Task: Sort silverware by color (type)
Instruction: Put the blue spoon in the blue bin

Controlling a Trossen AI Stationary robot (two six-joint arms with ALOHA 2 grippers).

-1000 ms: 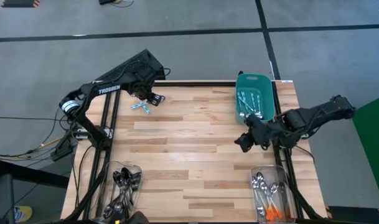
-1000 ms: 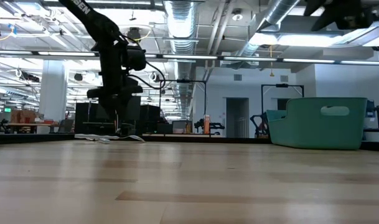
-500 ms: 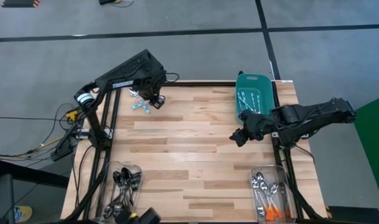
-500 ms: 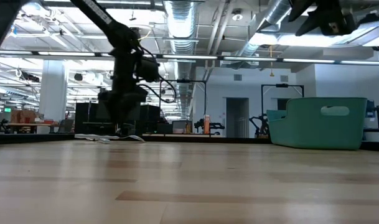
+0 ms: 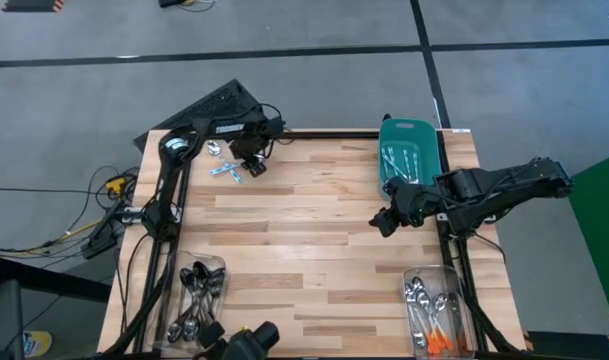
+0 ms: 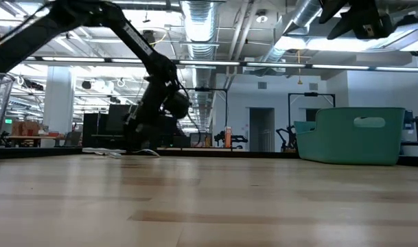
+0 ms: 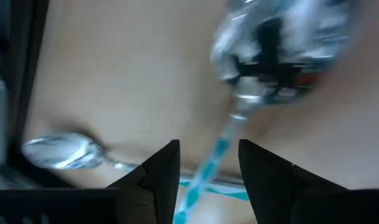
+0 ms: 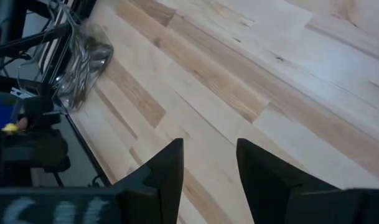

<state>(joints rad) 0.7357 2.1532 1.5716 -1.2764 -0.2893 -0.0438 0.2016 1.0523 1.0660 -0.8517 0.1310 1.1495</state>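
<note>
Left wrist view: left gripper (image 7: 208, 165) is sitting with fingers parted, nothing clamped; a light-blue-handled spoon (image 7: 215, 163) is lying on the wood with its handle running up through the gap between the two fingers (image 7: 161, 171), bowl beyond the tips. Contact with the handle: cannot tell.
Second spoon: a shiny spoon bowl (image 7: 60, 151) is lying on the table off to one side of the fingers, outside the gap.
High view, left arm: left gripper (image 5: 246, 160) is hanging low at the far left corner of the table (image 5: 314, 240), just beside the blue-handled spoons (image 5: 224, 170) lying loose there.
Right gripper (image 8: 209, 162): fingers are standing apart, gripping nothing, bare wood under them; in the high view it (image 5: 382, 220) is hovering over the table's right side, just in front of the teal tub (image 5: 408, 153).
Teal tub: holding more blue-handled spoons (image 5: 399, 168), far right corner.
Near left: clear bin (image 5: 199, 300) is holding dark metal spoons (image 5: 196, 290).
Near right: clear bin (image 5: 436, 315) is holding orange-handled spoons (image 5: 431, 320).
Low view: left arm (image 6: 154, 89) is reaching down to the far edge; tub (image 6: 351, 134) is standing at right.
</note>
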